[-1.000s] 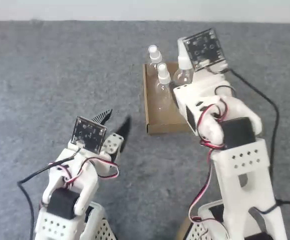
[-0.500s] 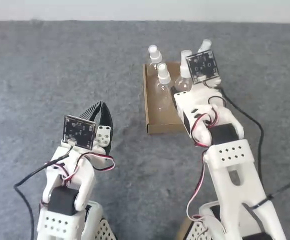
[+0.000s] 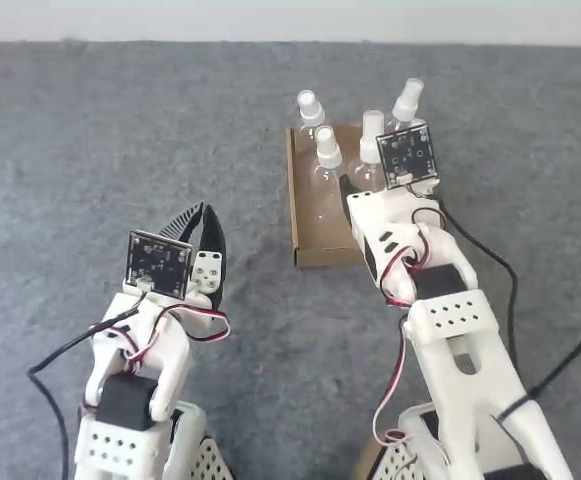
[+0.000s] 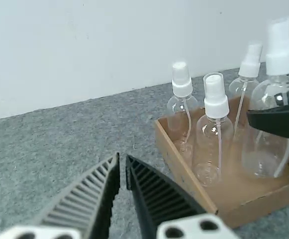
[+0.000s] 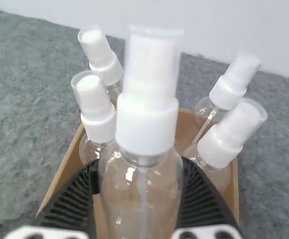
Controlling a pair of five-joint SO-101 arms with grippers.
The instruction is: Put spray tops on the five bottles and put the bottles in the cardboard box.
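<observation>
**Right hand (image 5: 140, 193) pinching the fifth bottle (image 5: 142, 149) upright in the cardboard box (image 3: 320, 240).**

Its fingers (image 5: 69, 204) clamp the clear body from either side, spray top up and long axis vertical, so the bottle stands straight ahead of the hand in the box's near right part. Four other capped bottles (image 5: 92, 107) stand just beyond it, close enough that a tilt on release could likely knock them. Whether its base touches the box floor I cannot tell. The left hand (image 4: 123, 162), pressed almost together and holding nothing, hangs over the table (image 3: 120, 130), well apart to the near left.
</observation>
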